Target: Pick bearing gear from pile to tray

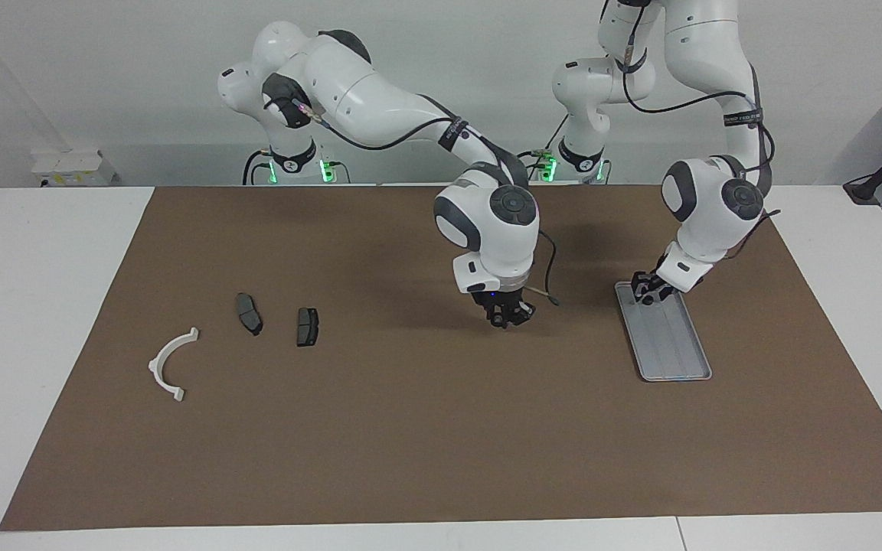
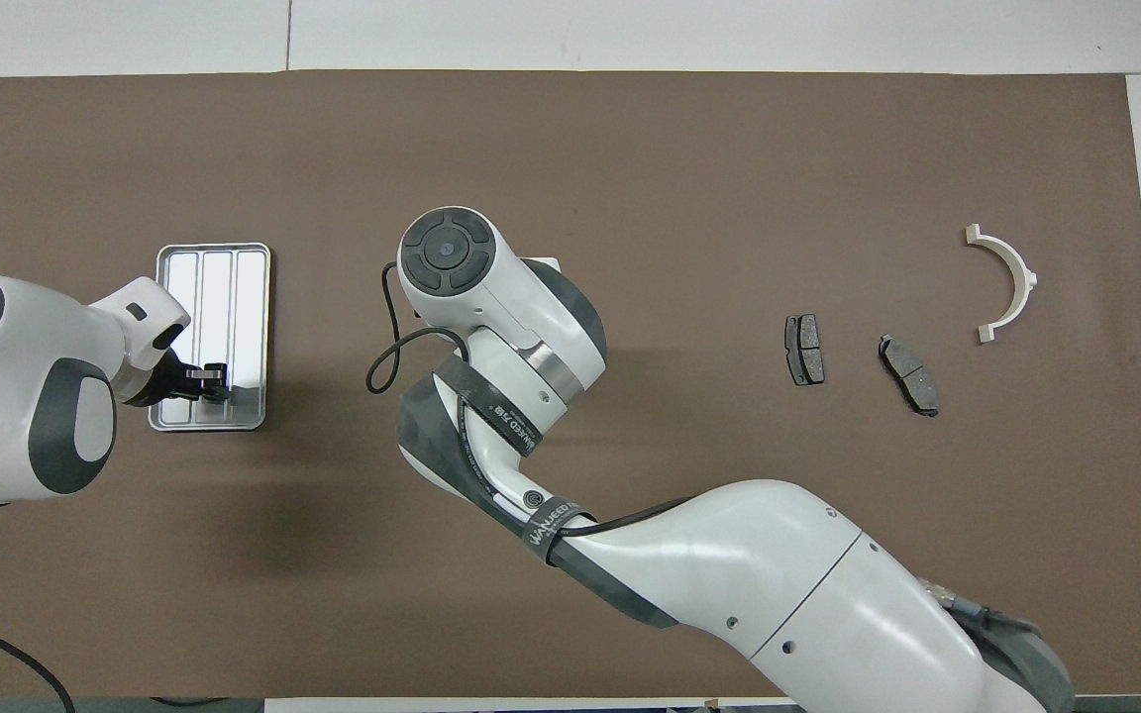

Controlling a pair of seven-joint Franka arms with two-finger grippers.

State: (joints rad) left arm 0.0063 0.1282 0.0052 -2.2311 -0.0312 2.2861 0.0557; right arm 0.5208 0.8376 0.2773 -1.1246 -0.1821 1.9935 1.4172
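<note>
Two grippers are working: your left gripper [image 1: 646, 294] is hovering over the tray [image 1: 674, 360], fingers unreadable; your right gripper [image 1: 508, 315], grip unreadable, risks dropping any part short.

White arms, grey joints, black cables

A mat [image 1: 441, 428] covers the table [image 1: 35, 306]. On it the tray [image 1: 674, 356] lies toward the left arm's end, and the left gripper [image 1: 646, 295] is over the tray's end nearer to the robots. The right gripper [image 1: 508, 317] hangs over the bare middle of the mat, well apart from the two pads [image 1: 249, 313] [image 1: 307, 326] that lie side by side toward the right arm's end, with the bracket [image 1: 169, 366] beside them, farther from the robots and closer to the mat's edge.
</note>
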